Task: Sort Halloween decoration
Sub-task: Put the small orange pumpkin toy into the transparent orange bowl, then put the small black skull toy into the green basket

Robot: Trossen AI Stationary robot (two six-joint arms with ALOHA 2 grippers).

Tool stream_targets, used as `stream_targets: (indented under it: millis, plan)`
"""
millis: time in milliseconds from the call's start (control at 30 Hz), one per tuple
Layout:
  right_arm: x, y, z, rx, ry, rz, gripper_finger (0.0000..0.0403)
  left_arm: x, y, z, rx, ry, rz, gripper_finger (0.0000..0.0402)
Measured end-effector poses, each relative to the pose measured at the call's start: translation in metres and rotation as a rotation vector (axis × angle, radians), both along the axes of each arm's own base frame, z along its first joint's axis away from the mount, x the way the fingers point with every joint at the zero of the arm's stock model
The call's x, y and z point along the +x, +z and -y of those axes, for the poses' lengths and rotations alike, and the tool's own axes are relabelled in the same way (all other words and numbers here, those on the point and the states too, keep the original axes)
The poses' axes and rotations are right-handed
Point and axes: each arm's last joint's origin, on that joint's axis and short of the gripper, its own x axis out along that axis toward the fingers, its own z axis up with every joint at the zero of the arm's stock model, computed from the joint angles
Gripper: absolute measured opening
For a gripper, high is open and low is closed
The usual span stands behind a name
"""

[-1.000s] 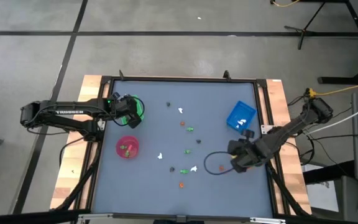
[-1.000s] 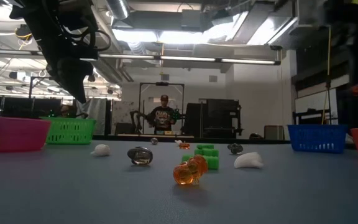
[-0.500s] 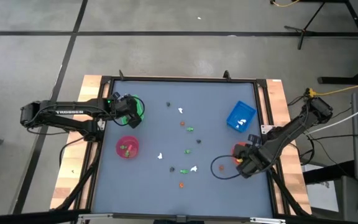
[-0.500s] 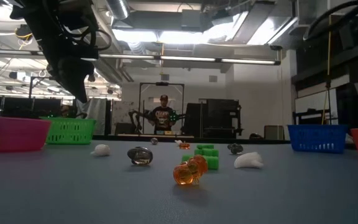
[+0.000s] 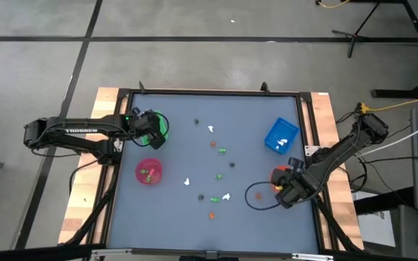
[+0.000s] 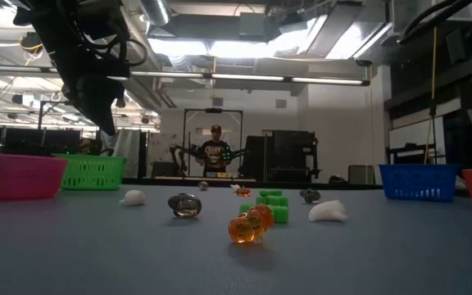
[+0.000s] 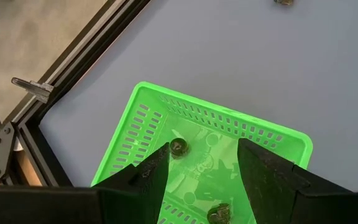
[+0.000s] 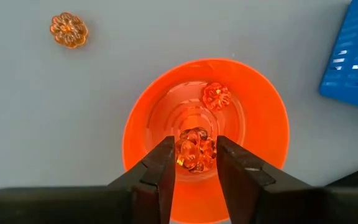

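Tiny white, orange, green and dark figures (image 5: 218, 175) lie scattered on the grey table's middle. My right gripper (image 8: 194, 163) hangs over the orange bowl (image 8: 253, 112) near the table's right edge (image 5: 278, 176) and is shut on an orange pumpkin figure (image 8: 195, 149). Another orange figure (image 8: 216, 96) lies in that bowl. My left gripper (image 7: 204, 171) is open and empty above the green tray (image 7: 148, 112) at the far left (image 5: 160, 125). Two dark figures (image 7: 178, 147) lie in that tray. My right gripper pinches the orange pumpkin figure by its two opposite sides (image 8: 180, 152) between its two fingers. The fingers point down from above. The figure is lifted clear, above the inside of the orange bowl.
A pink bowl (image 5: 149, 172) with small figures stands at the left, near the green tray. A blue tray (image 5: 281, 135) holding white figures stands at the far right. One orange figure (image 8: 69, 30) lies on the table beside the orange bowl. A person stands in the room beyond (image 6: 215, 152).
My right gripper has gone toward the table's right edge and now hangs over the orange bowl, the orange figure still between its fingers. My left arm has kept still.
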Motion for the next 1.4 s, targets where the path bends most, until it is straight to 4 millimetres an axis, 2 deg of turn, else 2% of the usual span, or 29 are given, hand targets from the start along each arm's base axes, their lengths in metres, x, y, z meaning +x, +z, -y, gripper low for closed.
stream_targets:
  millis: [333,533,767,1167,1400]
  plan:
    - [0.0,0.0,0.0,-0.001,0.0,0.0,0.0198,0.0,0.0,0.0,0.0,0.0,0.0,0.0174]
    - [0.0,0.0,0.0,0.0,0.0,0.0,0.0228,0.0,0.0,0.0,0.0,0.0,0.0,0.0174]
    - [0.0,0.0,0.0,0.0,0.0,-0.001,0.0234,0.005,0.0,0.003,-0.079,-0.142,0.019,0.0174]
    - [0.0,0.0,0.0,0.0,0.0,0.0,0.0234,0.035,0.019,0.019,-0.079,-0.367,0.336,0.0174]
    - [0.0,0.0,0.0,0.0,0.0,0.0,0.0234,0.045,0.028,0.032,-0.092,-0.471,0.467,0.0174]
